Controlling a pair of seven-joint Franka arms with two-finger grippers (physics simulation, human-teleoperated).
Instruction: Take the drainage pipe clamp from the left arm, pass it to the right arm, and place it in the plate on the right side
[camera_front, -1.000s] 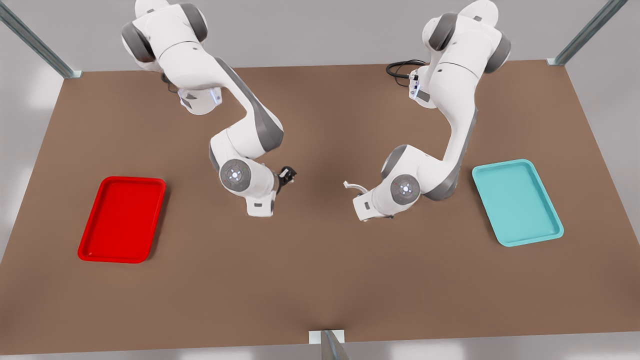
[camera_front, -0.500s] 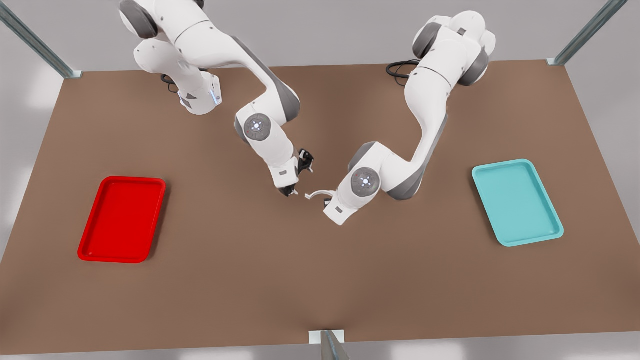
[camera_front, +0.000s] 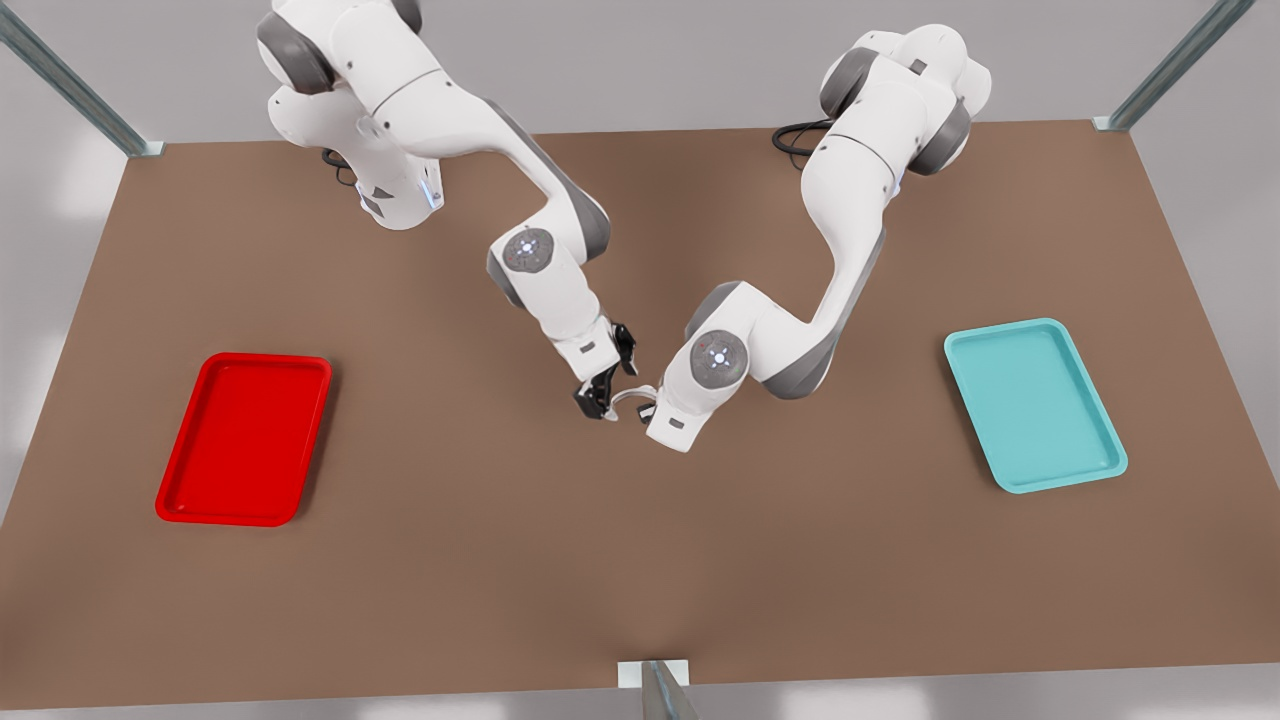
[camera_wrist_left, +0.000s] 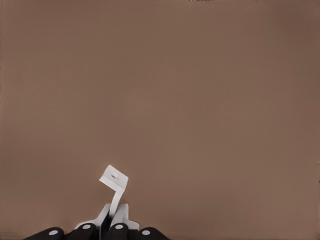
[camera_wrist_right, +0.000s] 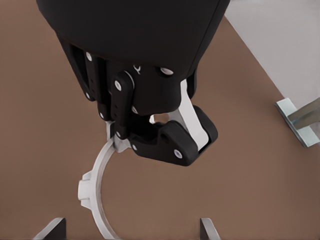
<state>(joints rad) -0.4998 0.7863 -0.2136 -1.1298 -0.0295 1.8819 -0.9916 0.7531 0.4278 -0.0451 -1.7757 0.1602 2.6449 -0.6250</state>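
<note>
Holding the drainage pipe clamp (camera_front: 628, 396) by one end, your left pincer (camera_wrist_left: 112, 226) hangs above the tabletop (camera_front: 640, 560) midway between the plate (camera_front: 243, 437) and the teal tray (camera_front: 1034, 404). Your right pincer (camera_front: 601, 397) sits at the clamp's other end, its fingers (camera_wrist_right: 50, 229) spread wide around the arc.

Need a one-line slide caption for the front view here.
Mid-handover: left gripper holds the drainage pipe clamp, open right gripper straddles it, red plate lies empty.
</note>
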